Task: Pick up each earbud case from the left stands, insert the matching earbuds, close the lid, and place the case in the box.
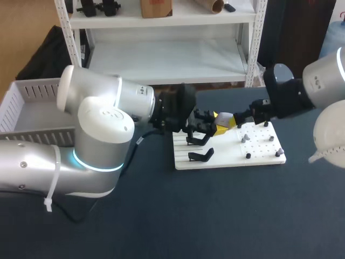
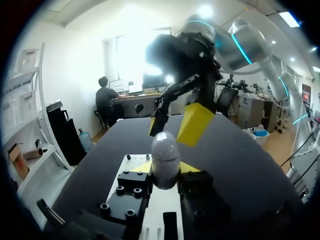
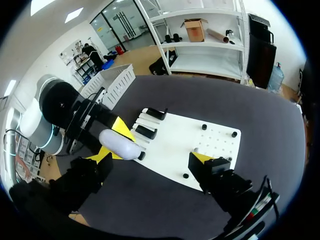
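My left gripper (image 2: 165, 171) is shut on a pale, rounded earbud case (image 2: 165, 155), held on its side above the left side of the white board (image 1: 226, 155). The right wrist view shows the same case (image 3: 120, 145) in the air beside the black stands (image 3: 146, 132). My right gripper (image 1: 229, 121) stands open just ahead of the case, its yellow fingertips (image 2: 195, 122) apart and touching nothing. Three empty black stands (image 1: 200, 156) sit on the board's left part. Small grey earbuds (image 1: 245, 138) rest on pegs on its right part. In the head view the case shows between the grippers.
A pale slatted box (image 1: 32, 89) stands at the table's far left, behind my left arm. The board lies mid-table on the dark cloth, with bare cloth in front of it. Black pegs (image 3: 233, 134) dot the board's right half.
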Available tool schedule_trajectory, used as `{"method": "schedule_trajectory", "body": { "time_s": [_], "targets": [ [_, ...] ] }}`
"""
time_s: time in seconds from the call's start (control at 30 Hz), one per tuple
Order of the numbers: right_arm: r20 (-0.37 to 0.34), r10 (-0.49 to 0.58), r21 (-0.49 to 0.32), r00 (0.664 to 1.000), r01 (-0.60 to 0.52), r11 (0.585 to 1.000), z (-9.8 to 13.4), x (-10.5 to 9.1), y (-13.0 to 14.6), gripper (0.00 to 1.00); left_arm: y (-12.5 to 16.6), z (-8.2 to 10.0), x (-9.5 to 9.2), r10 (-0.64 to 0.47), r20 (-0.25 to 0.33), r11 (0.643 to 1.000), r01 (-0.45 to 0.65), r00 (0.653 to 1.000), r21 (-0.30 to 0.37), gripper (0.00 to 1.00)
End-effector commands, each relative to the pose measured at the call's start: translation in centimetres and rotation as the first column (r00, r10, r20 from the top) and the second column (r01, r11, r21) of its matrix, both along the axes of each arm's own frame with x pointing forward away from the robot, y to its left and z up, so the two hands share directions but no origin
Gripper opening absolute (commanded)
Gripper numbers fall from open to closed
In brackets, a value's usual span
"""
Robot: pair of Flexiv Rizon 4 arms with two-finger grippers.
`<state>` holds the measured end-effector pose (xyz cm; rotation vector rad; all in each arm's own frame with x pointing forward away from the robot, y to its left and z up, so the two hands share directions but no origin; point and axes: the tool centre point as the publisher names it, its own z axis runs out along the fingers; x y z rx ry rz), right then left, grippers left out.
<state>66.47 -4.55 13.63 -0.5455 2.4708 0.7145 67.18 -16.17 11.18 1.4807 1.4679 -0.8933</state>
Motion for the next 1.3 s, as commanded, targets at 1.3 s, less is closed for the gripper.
{"method": "schedule_trajectory", "body": {
  "time_s": [1.3],
  "targets": [
    [0.043, -0.032, -0.399, 0.999, 0.047, 0.916, -2.1, -4.7, -10.5, 1.00, 3.5, 2.0, -1.9, 0.017, -0.100, 0.953, -0.047, 0.995, -0.299, 0.00]
  ]
}}
